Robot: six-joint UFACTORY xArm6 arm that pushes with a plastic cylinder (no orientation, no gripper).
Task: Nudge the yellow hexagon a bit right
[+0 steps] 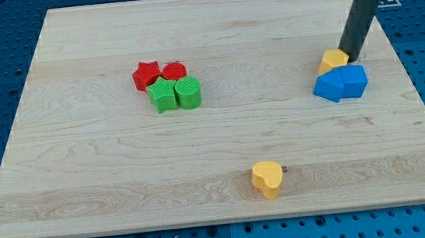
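The yellow hexagon (332, 61) lies at the view's right on the wooden board (215, 146), touching the top edge of two blue blocks (340, 83) that sit side by side. My tip (350, 60) is down on the board right at the hexagon's right side, apparently touching it. The dark rod rises from there toward the view's top right.
A red star (146, 74) and a red round block (174, 72) sit at the view's left centre, with a green star (164, 94) and a green round block (189, 92) just below them. A yellow heart (267, 178) lies near the view's bottom centre.
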